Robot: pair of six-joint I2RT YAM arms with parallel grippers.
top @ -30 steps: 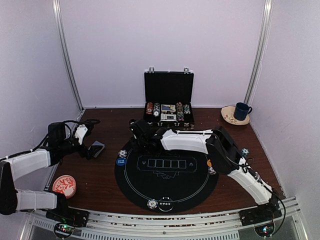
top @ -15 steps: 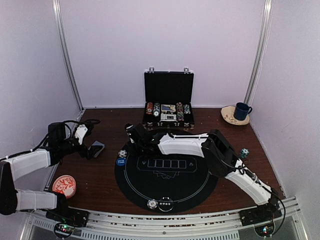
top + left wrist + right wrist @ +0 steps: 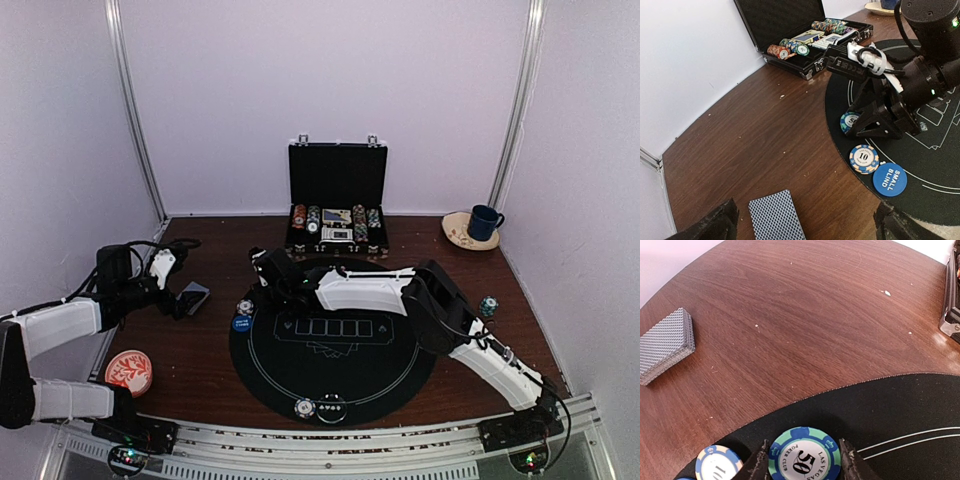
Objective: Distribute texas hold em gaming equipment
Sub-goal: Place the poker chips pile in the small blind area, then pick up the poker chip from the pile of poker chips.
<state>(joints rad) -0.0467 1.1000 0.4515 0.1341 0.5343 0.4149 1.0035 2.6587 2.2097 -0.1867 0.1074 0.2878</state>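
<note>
The right pincer (image 3: 804, 463) stands at about 10 o'clock on the round black mat (image 3: 300, 362). Its two fingers flank a teal "50" chip (image 3: 849, 121) that lies flat on the felt. They sit right at the chip's rim, but whether they press it cannot be told. Just toward 9 o'clock from it, near the mat's edge, lie a white-and-blue "10" chip (image 3: 864, 158) and a blue "SMALL BLIND" disc (image 3: 890, 179).

The left pincer (image 3: 806, 227) is spread wide and holds nothing. It hangs over the grey-blue-backed card deck (image 3: 776, 220), which rests on the brown counter (image 3: 755, 135) off the mat toward 9 o'clock.

At the mat's 6 o'clock edge sit a white chip (image 3: 304, 407) and a dark disc (image 3: 331, 409). Another teal chip (image 3: 487, 306) lies on the counter off the mat at 3 o'clock. The open black briefcase (image 3: 337, 180) stands at 12 o'clock.
</note>
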